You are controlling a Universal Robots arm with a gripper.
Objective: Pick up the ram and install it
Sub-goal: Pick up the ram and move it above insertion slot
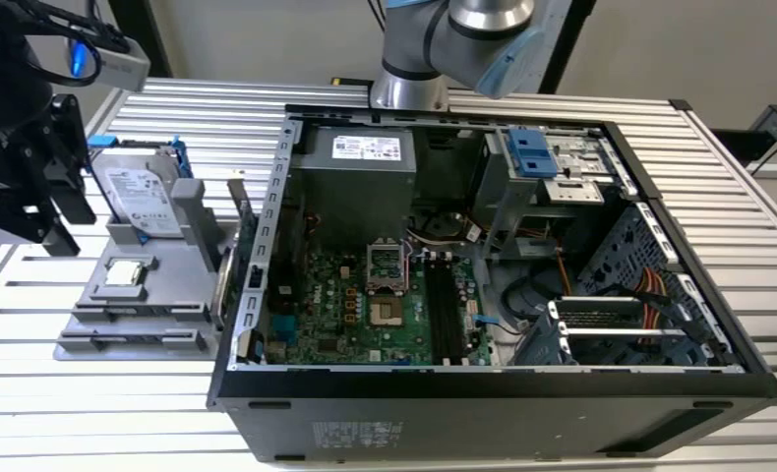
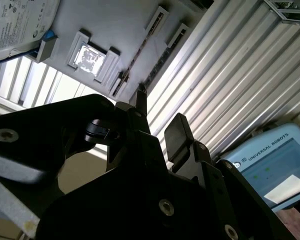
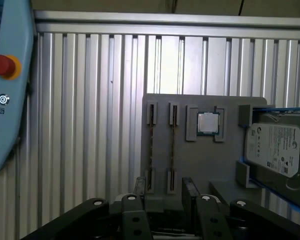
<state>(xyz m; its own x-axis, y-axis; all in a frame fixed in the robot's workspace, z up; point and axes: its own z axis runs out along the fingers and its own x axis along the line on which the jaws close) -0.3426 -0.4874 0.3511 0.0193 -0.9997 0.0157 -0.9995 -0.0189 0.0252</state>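
Observation:
Two ram sticks stand on edge in the slots of a grey holder tray [image 3: 205, 165]. In the first wrist view one ram stick [image 3: 151, 146] lies beside the other [image 3: 173, 146]. The second wrist view shows them as thin lines [image 2: 137, 52]. My gripper [image 3: 165, 192] hovers above the tray's near end, open, with nothing between its black fingers [image 2: 177, 130]. In the exterior view the gripper [image 1: 58, 197] hangs at the left, over the tray [image 1: 113, 315]. The open computer case [image 1: 703, 379] shows its motherboard and long dark memory slots [image 1: 442, 310].
The tray also holds a silver hard drive [image 1: 140, 192] in a blue frame and a small square processor [image 3: 208, 122]. A teach pendant with a red button [image 3: 2, 65] lies on the ribbed metal table [image 3: 90, 100]. The arm's base [image 1: 408, 88] stands behind the case.

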